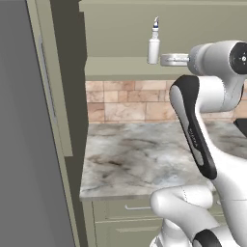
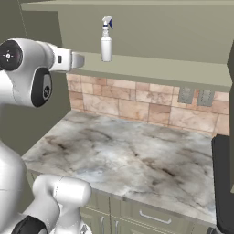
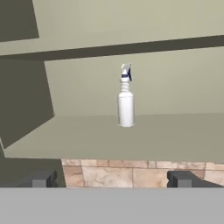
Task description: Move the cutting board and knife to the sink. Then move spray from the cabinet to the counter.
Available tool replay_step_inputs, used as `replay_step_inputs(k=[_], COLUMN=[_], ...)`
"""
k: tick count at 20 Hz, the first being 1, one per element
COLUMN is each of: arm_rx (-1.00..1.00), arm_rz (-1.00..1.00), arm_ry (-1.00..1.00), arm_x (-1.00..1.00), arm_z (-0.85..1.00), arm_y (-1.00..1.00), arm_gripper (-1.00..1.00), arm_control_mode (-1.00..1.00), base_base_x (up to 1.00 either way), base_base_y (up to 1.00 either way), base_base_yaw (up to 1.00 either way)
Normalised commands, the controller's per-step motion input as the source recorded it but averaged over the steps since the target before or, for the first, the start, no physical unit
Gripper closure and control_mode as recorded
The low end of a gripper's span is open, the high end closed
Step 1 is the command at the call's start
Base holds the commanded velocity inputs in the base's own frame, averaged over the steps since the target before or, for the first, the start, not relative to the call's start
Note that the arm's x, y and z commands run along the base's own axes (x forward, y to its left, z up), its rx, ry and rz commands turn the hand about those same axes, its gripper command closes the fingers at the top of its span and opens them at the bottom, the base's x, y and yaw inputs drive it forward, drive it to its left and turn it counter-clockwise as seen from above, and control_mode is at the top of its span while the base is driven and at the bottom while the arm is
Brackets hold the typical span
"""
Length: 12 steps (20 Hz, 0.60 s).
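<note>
The spray (image 3: 126, 107), a slim white bottle with a white-and-blue nozzle, stands upright on the shelf of the sage-green cabinet (image 3: 109, 140). My gripper (image 3: 113, 179) is open, level with the shelf's front edge and short of the bottle, with nothing between its fingertips (image 3: 43, 178). The left base view has the spray (image 1: 154, 48) just left of my arm's grey end. From the right base view the spray (image 2: 106, 45) stands on the cabinet shelf (image 2: 160, 68) above the marble counter (image 2: 128, 155). The cutting board, knife and sink are out of view.
A tall grey fridge (image 1: 24, 144) fills the left side. A black stovetop (image 2: 224, 183) borders the counter on the right. A tiled backsplash (image 2: 132, 107) with two outlets (image 2: 195, 97) runs under the shelf. Green drawers (image 2: 151, 215) sit below the counter (image 1: 144, 159).
</note>
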Motion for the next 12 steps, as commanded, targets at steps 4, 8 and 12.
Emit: replay_step_inputs(k=[4,8,12], arm_rx=[0.01,0.00,0.00], arm_rz=[-0.03,0.00,0.00], arm_ry=[0.00,-0.01,0.00], arm_x=[0.22,0.19,0.22], arm_z=[0.00,0.00,0.00], arm_y=[-0.04,-0.02,-0.06], arm_gripper=[-1.00,-1.00,-1.00], arm_control_mode=[-1.00,-1.00,-1.00], base_base_x=[0.00,0.00,0.00], base_base_y=[0.00,0.00,0.00], base_base_yaw=[0.00,0.00,0.00])
